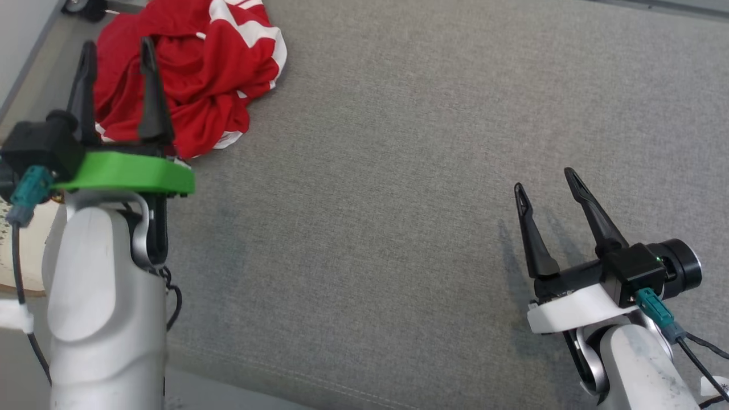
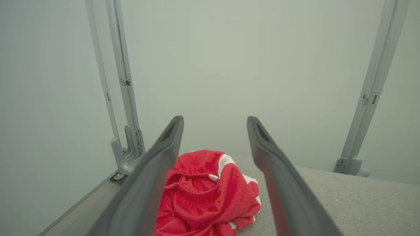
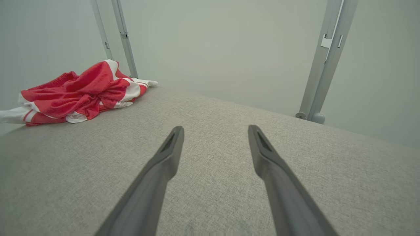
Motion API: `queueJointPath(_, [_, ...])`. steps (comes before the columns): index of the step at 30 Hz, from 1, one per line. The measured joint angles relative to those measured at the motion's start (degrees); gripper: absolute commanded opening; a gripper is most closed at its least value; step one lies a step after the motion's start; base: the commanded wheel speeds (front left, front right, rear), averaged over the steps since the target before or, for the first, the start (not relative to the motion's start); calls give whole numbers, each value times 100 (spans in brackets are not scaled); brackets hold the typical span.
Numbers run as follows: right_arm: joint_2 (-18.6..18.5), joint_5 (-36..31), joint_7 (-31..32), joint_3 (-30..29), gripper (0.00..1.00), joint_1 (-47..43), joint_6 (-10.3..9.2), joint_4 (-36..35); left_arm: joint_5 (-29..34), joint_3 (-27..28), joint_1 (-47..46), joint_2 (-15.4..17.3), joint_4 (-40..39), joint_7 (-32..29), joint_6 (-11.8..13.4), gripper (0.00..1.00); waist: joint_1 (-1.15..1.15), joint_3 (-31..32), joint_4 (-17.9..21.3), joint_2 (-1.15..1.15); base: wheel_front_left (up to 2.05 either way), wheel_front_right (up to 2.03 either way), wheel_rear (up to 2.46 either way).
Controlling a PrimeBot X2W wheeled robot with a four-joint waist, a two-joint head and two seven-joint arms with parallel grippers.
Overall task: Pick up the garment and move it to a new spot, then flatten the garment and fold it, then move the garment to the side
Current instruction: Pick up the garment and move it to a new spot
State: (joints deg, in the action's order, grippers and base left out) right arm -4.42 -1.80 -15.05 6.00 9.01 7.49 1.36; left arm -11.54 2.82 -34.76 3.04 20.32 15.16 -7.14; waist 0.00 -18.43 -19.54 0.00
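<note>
A crumpled red garment (image 1: 193, 68) with white stripes lies bunched at the far left corner of the grey fabric surface (image 1: 398, 199). My left gripper (image 1: 118, 48) hovers over its near edge, open, its two dark fingers framing the garment (image 2: 203, 193) in the left wrist view with nothing between them. At the lower right my right gripper (image 1: 545, 185) stands open above bare fabric, far from the garment (image 3: 78, 95), which shows at the upper left of the right wrist view.
Grey metal frame posts (image 2: 121, 85) rise behind the surface at the left, and another post (image 3: 325, 62) stands at the right, before a pale wall. The surface's left edge (image 1: 28, 68) runs close beside the garment. A wheel (image 1: 85, 8) shows beyond the far left corner.
</note>
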Motion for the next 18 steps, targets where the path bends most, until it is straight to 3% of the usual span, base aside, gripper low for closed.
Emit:
queueJointPath(12, [-116,-5,-1,-1,100,341,0,-76,-288,300,-1943,343,2377,-1,-4,100,1,-840,560,0,0,0,0])
queueJointPath(18, [-154,-4,-1,-32,100,397,0,-87,-118,234,-2691,467,3916,-102,269,100,1,-1193,788,0,0,0,0])
